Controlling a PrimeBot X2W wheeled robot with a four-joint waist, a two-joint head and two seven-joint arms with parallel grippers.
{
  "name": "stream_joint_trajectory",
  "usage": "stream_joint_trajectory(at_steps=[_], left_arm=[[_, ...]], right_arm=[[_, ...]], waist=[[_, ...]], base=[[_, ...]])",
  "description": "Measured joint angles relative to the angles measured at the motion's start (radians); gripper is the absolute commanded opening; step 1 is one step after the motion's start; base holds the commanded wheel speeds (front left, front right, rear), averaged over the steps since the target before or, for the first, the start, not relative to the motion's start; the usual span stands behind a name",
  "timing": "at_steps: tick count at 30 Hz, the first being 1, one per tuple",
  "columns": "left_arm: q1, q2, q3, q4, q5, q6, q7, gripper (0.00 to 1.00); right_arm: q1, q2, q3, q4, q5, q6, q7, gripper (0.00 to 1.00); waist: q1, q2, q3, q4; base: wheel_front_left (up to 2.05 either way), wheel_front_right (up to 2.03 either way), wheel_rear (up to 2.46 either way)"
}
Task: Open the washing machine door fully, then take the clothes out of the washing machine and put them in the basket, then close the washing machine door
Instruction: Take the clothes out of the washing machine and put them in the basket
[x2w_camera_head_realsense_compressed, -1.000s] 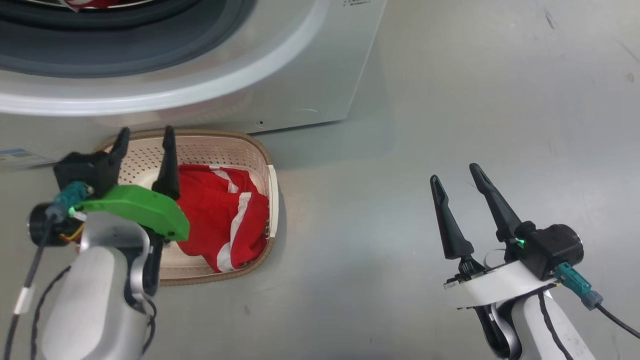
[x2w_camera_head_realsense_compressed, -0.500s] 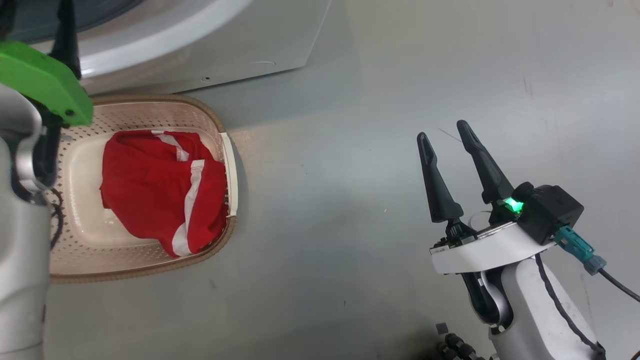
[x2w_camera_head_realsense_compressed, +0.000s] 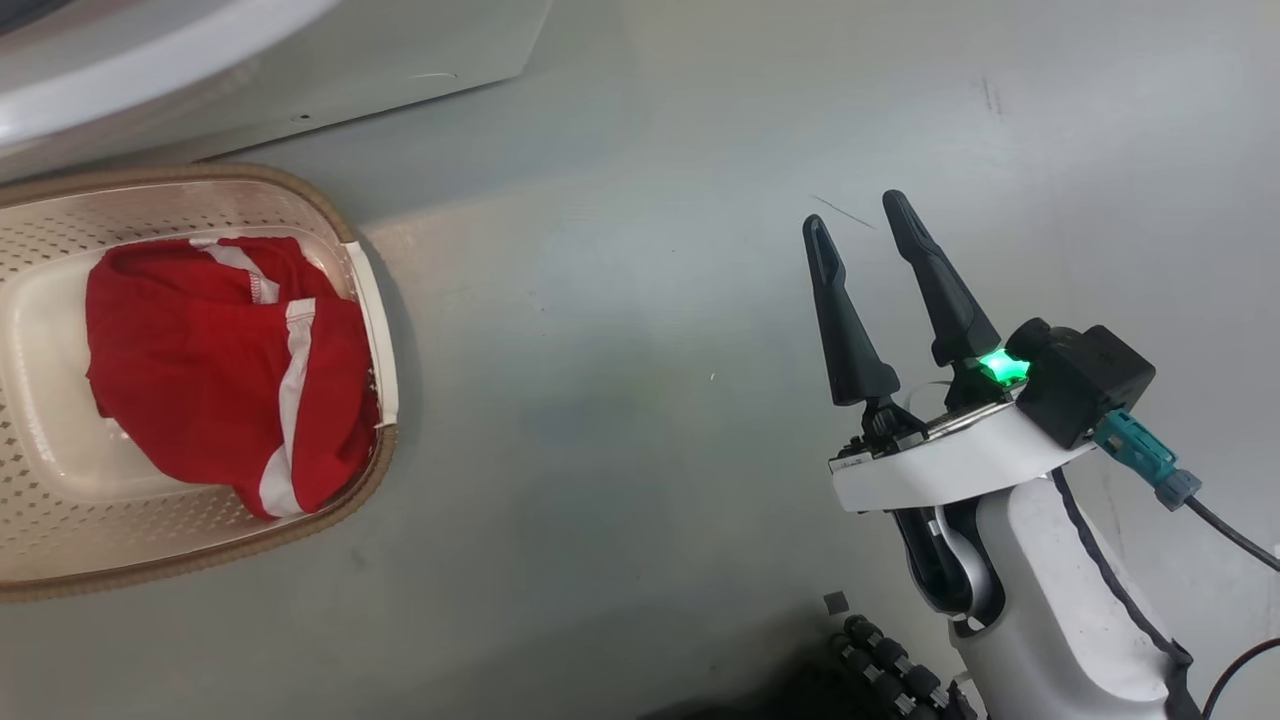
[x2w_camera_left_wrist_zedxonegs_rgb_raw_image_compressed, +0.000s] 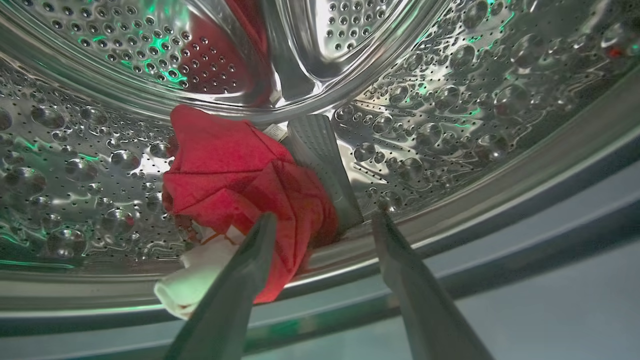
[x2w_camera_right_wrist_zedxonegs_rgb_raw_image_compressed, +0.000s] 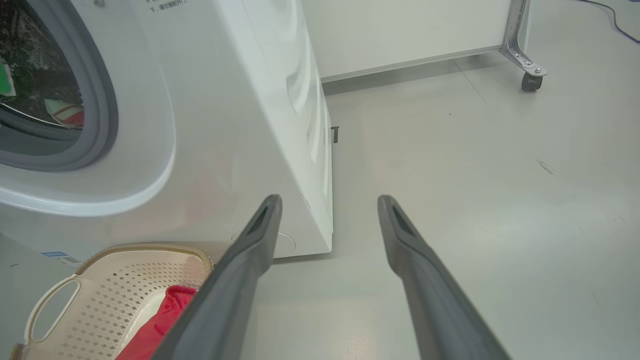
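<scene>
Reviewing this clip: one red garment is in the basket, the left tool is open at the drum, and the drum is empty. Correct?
Not quite. The drum is not empty: the left wrist view shows a red garment lying in it, just ahead of the open left tool. The rest holds.

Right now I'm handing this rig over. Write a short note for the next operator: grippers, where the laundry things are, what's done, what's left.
Left gripper: open at the mouth of the drum, pointed at the red garment in the drum, not closed on it.
Right gripper: open, empty, over the floor.
Basket: on the floor by the washing machine, holding the red garment in the basket.
Done: the drum mouth is open and one garment is in the basket.
Left: grip the drum garment, drop it in the basket, close the door.
</scene>
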Motion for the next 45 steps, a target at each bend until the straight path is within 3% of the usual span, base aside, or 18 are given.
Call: stream_joint_trajectory(at_steps=[5,14,23,24,26,28,45], left_arm=[[-0.048,0.051,0.011,0.045,0.009,-0.008,0.072,1.0],[-0.097,0.087,0.009,0.132,0.023,-0.007,0.172,1.0],[-0.118,0.115,0.013,0.19,0.04,0.028,0.267,1.0],[-0.12,0.115,0.013,0.192,0.04,0.028,0.274,0.77],[-0.13,0.114,0.013,0.194,0.04,0.029,0.291,0.46],[-0.136,0.114,0.013,0.197,0.04,0.033,0.304,0.0],[-0.152,0.093,0.001,0.174,0.028,0.016,0.271,0.0]], right_arm=[[-0.018,0.0,0.02,0.003,0.017,-0.007,0.0,1.0],[-0.023,0.0,0.029,0.012,0.044,-0.016,0.0,1.0],[-0.035,0.001,0.033,0.014,0.049,-0.018,0.0,1.0],[-0.035,0.001,0.033,0.014,0.049,-0.02,0.0,1.0],[-0.036,0.001,0.033,0.014,0.049,-0.025,0.0,1.0],[-0.038,0.001,0.033,0.014,0.049,-0.025,0.0,1.0],[-0.064,0.001,0.017,0.016,0.037,-0.026,0.0,1.0]], waist=[[0.0,0.0,0.018,-0.031],[0.0,0.0,0.034,-0.066],[0.0,0.0,0.034,-0.073],[0.0,0.0,0.034,-0.073],[0.0,0.0,0.035,-0.072],[0.0,0.0,0.036,-0.071],[0.0,0.0,0.033,-0.046]], base=[[0.0,0.0,0.0],[0.0,0.0,0.0],[0.0,0.0,0.0],[0.0,0.0,0.0],[0.0,0.0,0.0],[0.0,0.0,0.0],[0.0,0.0,0.0]])
